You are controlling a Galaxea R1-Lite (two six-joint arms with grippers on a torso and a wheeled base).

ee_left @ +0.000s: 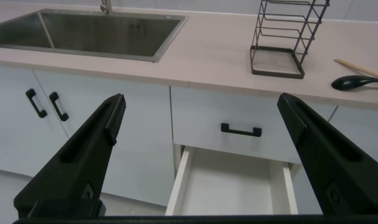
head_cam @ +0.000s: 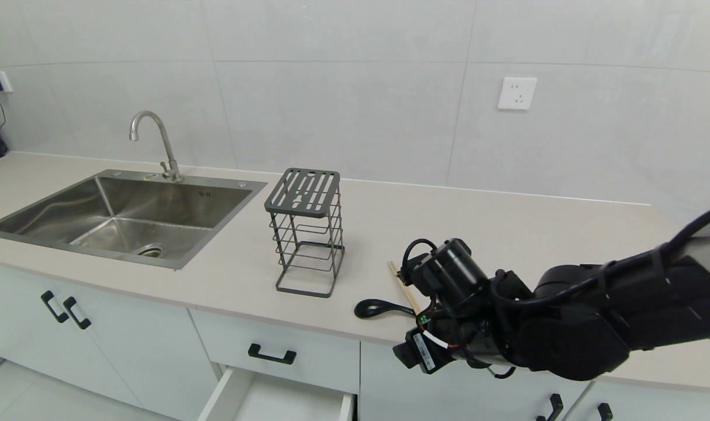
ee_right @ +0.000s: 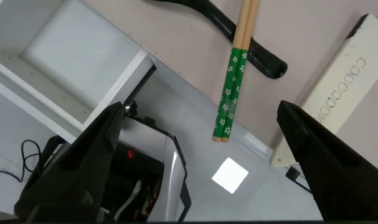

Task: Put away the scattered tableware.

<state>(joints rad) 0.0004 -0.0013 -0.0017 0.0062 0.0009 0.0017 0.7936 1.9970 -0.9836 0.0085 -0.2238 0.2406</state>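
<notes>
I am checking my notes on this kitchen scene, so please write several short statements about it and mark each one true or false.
1. The dark grey wire rack with a slotted top stands on the beige counter, to the right of the stainless steel sink. True.
2. The white drawer under the counter is shut. False: it is pulled open.
3. The wooden chopsticks with green patterned ends stand in the rack. False: they lie on the counter, crossing the black spoon's handle, with their green ends past the front edge.
4. The left gripper and the right gripper are both open and hold nothing. True.
5. The black spoon lies in the sink. False: it lies on the counter near the front edge.
</notes>
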